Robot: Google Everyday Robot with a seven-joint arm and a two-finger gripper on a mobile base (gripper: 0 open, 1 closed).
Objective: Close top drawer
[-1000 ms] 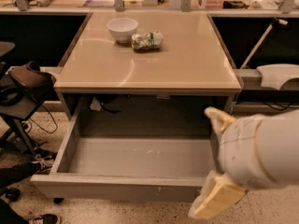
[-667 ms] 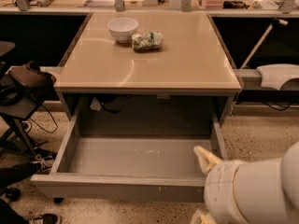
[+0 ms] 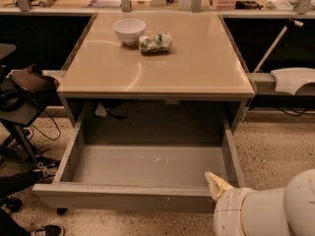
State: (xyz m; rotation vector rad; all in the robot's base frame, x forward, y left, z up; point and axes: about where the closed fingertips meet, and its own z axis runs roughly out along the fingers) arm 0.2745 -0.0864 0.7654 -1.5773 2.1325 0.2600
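1. Far left, we note a dark bag (image 3: 30,82) lying on a stand beside the table (image 3: 197,68).
2. On the table's rear left stands 1 white bowl (image 3: 129,30), with a crumpled green packet (image 3: 155,42) just beside it to the right.
3. Below the tabletop, the top drawer (image 3: 123,199) is pulled far out, showing its grey floor with small white scratches.
4. Lower right, the claw (image 3: 216,185) is at the drawer's front right corner. We cannot tell whether it touches the drawer, but it is spread.
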